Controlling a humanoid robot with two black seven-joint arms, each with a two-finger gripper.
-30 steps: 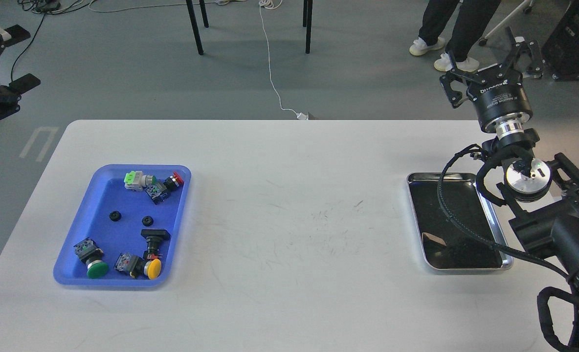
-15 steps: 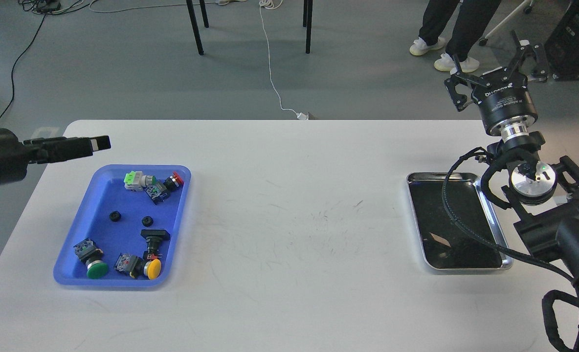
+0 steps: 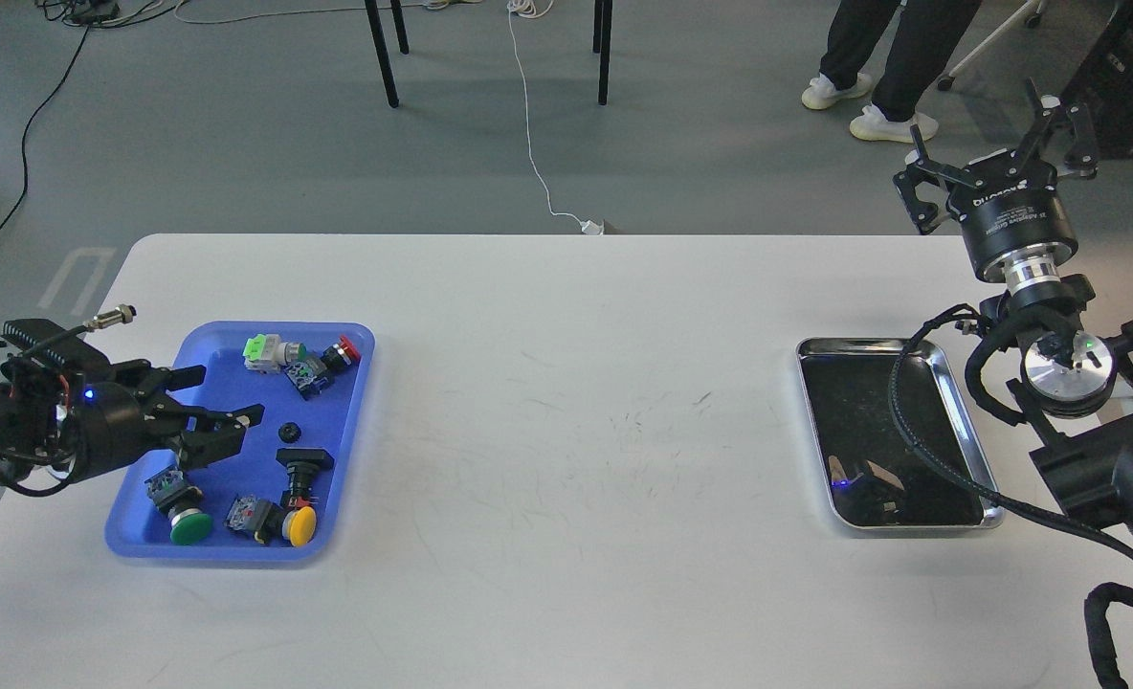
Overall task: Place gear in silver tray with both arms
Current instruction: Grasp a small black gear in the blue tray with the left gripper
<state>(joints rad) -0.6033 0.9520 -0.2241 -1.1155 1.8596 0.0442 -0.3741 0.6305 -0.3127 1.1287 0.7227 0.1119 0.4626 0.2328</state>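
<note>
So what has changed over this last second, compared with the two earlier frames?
The left gripper has come in from the left and dropped over the blue tray, open, now covering the spot where one of the two small black gears lay; whether it touches that gear cannot be told. The right gripper, open, drifted right and slightly down. The other gear, the push buttons and the silver tray stayed put.

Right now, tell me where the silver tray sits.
In the head view the silver tray lies on the white table at its right side, under the right arm's cable and across from the blue tray at the left.
</note>
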